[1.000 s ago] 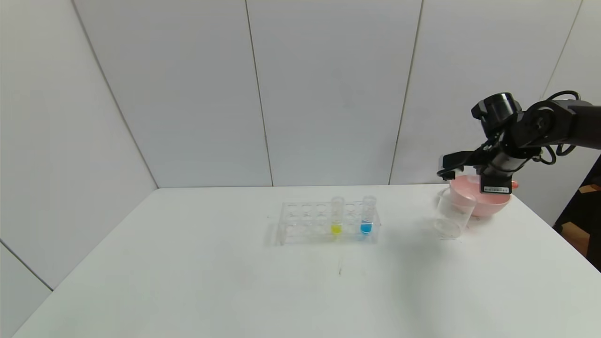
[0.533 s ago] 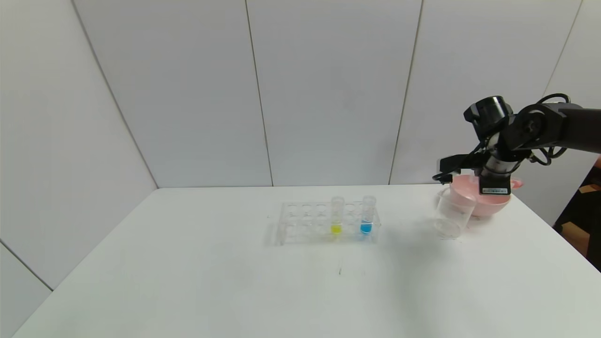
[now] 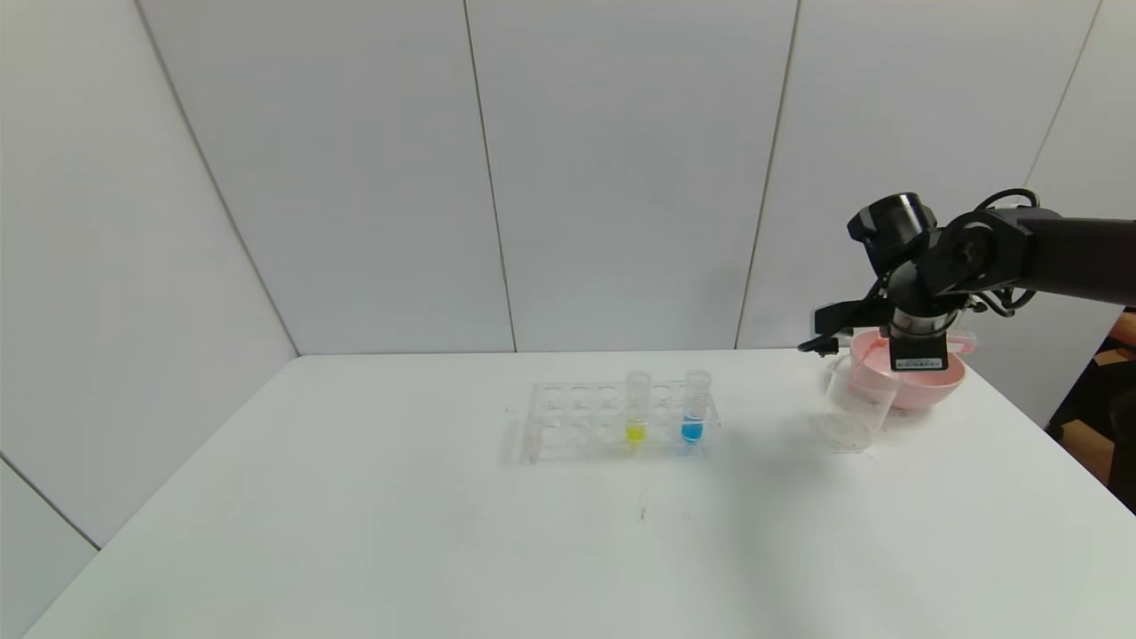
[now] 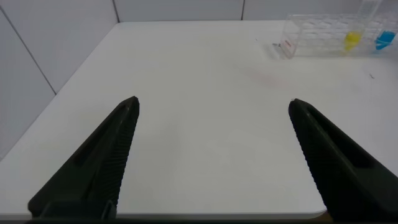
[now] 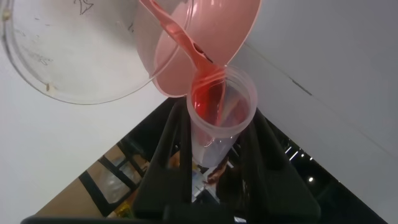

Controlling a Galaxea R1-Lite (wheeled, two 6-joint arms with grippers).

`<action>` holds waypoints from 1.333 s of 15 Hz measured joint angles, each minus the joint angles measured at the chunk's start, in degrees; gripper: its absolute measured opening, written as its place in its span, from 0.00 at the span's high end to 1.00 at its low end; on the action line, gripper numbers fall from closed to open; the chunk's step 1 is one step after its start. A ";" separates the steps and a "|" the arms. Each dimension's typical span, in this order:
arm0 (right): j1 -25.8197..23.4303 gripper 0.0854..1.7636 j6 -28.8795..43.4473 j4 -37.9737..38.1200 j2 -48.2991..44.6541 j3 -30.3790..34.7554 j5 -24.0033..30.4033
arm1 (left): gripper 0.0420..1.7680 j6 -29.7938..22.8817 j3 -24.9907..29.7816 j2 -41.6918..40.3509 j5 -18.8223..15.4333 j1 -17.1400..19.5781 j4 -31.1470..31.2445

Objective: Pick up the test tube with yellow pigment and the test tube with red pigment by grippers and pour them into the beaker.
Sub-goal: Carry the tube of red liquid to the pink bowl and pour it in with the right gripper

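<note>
Red-pigment tube [image 5: 221, 115] above beaker

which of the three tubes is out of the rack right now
The red tube: the right hand holds it over by the pink bowl. The yellow tube and blue tube stand in the rack.

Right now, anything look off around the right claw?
No. The right claw holds the red tube tipped with its mouth over the beaker beside the pink bowl. Red liquid runs from the tube's mouth into the beaker.
</note>
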 joint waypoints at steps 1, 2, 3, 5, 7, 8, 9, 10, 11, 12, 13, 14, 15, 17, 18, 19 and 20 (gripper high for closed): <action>0.23 0.74 -0.50 -0.50 0.16 0.00 -1.67 | 0.03 0.00 0.00 -0.02 0.00 0.00 0.02; 0.41 0.74 -1.01 -0.63 0.27 0.00 -2.76 | 0.03 0.00 0.00 0.00 0.00 0.00 0.02; 0.54 0.74 -1.32 -0.72 0.35 0.00 -3.22 | 0.03 0.00 0.00 0.00 0.00 0.00 0.00; 0.59 0.74 -1.58 -0.68 0.35 0.00 -3.67 | 0.03 0.00 0.00 0.00 0.00 0.00 0.00; 0.59 0.74 -2.63 -0.61 0.35 0.00 -5.34 | 0.03 0.00 0.00 0.00 0.00 0.00 0.00; 0.54 0.74 -3.15 -0.41 0.35 0.00 -6.05 | 0.03 0.00 0.00 -0.02 0.00 0.00 0.00; 0.52 0.74 -3.61 -0.49 0.33 0.00 -6.81 | 0.03 0.00 0.00 0.00 0.00 0.00 0.00; 0.54 0.74 -3.86 -0.52 0.33 0.00 -7.03 | 0.03 0.00 0.00 0.00 0.00 0.00 0.00; 0.59 0.74 -3.95 -0.60 0.30 0.00 -7.08 | 0.03 0.00 0.00 -0.02 0.00 0.00 0.00; 0.63 0.74 -4.08 -0.52 0.30 0.00 -7.08 | 0.03 0.00 0.00 -0.02 -0.02 0.00 0.00; 0.65 0.74 -4.27 -0.09 0.28 0.00 -7.19 | 0.03 0.00 0.00 0.00 0.00 0.00 0.02; 0.65 0.74 -4.82 0.09 0.22 0.00 -7.30 | 0.03 0.02 0.00 -0.02 0.00 0.00 0.00; 0.69 0.74 -5.39 -0.27 0.13 0.00 -7.66 | 0.03 0.02 0.00 -0.02 0.00 0.00 0.02; 1.13 0.74 -6.57 -0.60 -0.22 0.00 -9.68 | 0.03 0.00 0.00 -0.02 0.00 0.00 0.00; 1.52 0.74 -7.30 -0.68 -0.41 0.00 -10.95 | 0.03 0.02 0.00 0.00 0.00 0.00 0.00; 1.83 0.74 -7.58 -0.96 -0.59 0.00 -11.24 | 0.03 0.02 0.00 -0.02 0.00 0.00 0.02; 2.10 0.74 -7.63 -1.07 -0.72 0.00 -11.28 | 0.03 -0.02 0.00 0.00 0.00 0.00 0.00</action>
